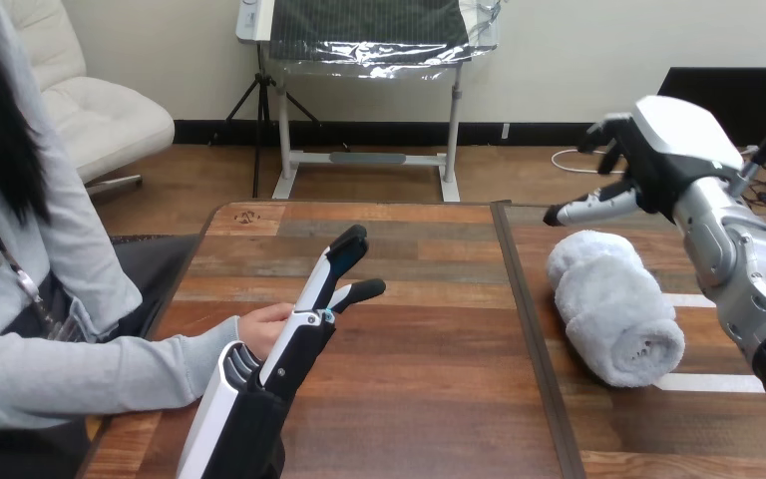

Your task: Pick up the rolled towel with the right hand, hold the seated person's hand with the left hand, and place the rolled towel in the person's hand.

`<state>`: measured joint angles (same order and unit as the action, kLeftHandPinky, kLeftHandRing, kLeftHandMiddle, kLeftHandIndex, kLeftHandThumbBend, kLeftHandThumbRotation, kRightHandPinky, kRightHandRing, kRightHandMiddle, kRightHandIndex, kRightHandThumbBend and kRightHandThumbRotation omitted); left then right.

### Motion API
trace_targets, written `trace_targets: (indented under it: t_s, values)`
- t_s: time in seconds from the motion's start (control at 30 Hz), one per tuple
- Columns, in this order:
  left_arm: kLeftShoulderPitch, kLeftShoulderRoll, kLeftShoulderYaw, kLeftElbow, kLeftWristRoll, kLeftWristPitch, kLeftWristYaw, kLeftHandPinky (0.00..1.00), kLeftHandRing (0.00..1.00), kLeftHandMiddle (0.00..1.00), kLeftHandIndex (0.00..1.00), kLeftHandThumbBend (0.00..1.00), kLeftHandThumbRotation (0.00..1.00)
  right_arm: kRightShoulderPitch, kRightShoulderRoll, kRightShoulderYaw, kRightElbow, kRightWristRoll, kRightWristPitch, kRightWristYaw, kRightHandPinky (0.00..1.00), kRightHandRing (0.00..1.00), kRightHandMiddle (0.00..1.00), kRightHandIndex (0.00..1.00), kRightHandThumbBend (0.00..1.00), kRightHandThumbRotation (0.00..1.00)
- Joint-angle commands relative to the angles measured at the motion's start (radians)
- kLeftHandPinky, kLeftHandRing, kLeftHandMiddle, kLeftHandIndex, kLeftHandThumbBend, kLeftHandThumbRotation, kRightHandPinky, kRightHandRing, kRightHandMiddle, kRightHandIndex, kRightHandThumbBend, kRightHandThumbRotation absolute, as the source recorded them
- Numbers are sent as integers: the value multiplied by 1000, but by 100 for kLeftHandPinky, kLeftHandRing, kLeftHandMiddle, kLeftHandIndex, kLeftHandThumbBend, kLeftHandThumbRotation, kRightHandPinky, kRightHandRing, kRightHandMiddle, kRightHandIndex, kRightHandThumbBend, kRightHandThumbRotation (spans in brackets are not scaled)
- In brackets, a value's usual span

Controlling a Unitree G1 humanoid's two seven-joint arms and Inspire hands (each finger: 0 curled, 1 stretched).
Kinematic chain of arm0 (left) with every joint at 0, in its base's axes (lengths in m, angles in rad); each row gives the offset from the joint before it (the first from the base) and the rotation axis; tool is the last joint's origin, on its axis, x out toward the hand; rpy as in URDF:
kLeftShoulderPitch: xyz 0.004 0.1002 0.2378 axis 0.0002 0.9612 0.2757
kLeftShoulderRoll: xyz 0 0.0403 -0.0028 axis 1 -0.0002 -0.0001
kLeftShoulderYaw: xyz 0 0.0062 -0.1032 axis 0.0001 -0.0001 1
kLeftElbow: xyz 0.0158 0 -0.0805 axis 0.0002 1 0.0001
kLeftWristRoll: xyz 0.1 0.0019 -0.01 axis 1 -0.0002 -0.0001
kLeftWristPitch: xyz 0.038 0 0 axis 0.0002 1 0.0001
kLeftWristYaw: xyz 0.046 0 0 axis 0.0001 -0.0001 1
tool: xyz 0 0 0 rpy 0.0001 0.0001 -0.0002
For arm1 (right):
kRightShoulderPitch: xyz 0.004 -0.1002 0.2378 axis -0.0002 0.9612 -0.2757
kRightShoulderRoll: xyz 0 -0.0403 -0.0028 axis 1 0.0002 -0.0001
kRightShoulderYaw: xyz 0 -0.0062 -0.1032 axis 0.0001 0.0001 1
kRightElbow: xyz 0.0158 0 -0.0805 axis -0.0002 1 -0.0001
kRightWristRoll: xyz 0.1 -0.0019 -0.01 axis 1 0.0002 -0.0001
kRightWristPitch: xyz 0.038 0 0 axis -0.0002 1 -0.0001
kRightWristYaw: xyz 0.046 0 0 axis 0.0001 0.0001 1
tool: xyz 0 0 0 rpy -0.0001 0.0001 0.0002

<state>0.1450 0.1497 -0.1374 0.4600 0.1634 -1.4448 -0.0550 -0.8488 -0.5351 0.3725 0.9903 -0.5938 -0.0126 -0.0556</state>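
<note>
White, fluffy terry cloth makes up the rolled towel, which lies on its side on the right half of the brown wooden bench. Its spiral end is turned toward the near edge. The roll is seen to be thick and loosely wound, and it is judged to be soft and yielding under pressure.

The black-and-white right robot hand is poised above the far end of the rolled towel, apart from it. Its fingers are loosely spread and only slightly bent, its thumb is stretched toward the left, and nothing is held.

The step in hand is judged to be the pickup. For a sound grasp, the right robot hand is best lowered over the middle of the roll. The fingers are best set on one long side and the thumb on the other, so that the layers are pressed together rather than pulled apart. A grip at one end is best avoided, since the roll could sag or unwind.

The left robot hand is stretched over the left half of the bench with straight fingers and nothing grasped. It is just beside the person's hand, which rests near the bench's left edge and is partly hidden behind it. Whether the two touch cannot be told.
</note>
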Motion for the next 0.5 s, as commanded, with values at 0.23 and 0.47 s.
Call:
trace_targets:
  t_s: [0.23, 0.47]
  values:
    - [-63, -21, 51, -12, 34, 1, 3, 76, 95, 100, 98, 100, 70, -157, 1, -33, 175, 33, 66, 39, 37, 50, 62, 88, 98, 59]
    - [-66, -12, 22, -11, 8, 11, 0, 74, 95, 100, 97, 100, 69, -193, 12, -27, 241, 43, 84, 79, 67, 81, 85, 95, 100, 68]
